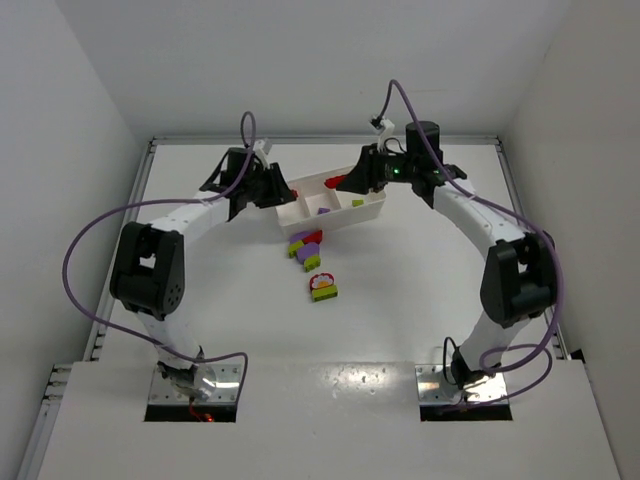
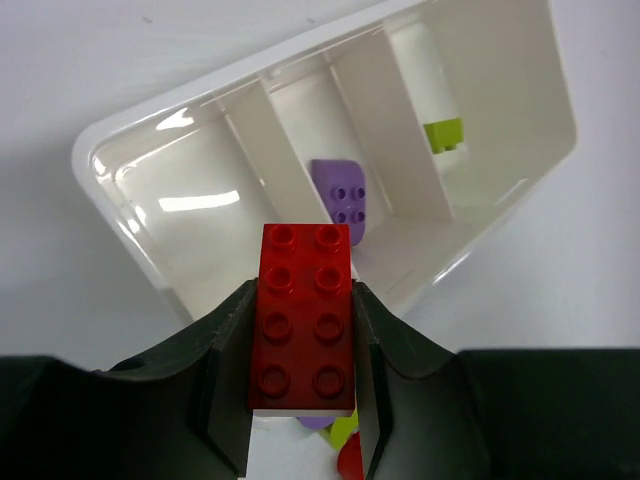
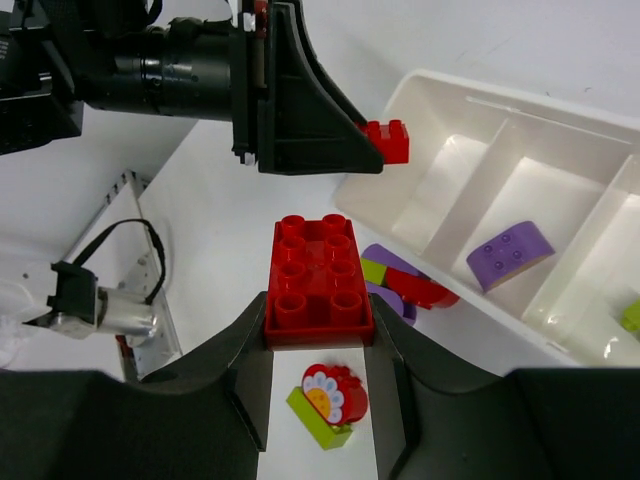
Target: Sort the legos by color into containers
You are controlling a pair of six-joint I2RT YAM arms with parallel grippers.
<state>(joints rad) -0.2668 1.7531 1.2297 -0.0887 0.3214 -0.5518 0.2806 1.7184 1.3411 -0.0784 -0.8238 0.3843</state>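
Left wrist view: the left gripper [image 2: 303, 300] is pinching a red brick [image 2: 303, 340] by its long sides, above the near wall of the white tray [image 2: 95, 150]. Of the 3 compartments, the end one nearest this arm is bare, the middle holds a purple brick [image 2: 340, 195], and the far one holds a lime brick [image 2: 445, 133]. The right gripper [image 3: 320, 315] is clamped on a 2nd red brick [image 3: 318, 265], high above the middle of the tray. Both reds belong in the same bare compartment, so the 2 arms could knock fingers there. The left's brick seems to point at the divider, though height is hard to judge. Released here, it may land with the purple or tip off the wall.
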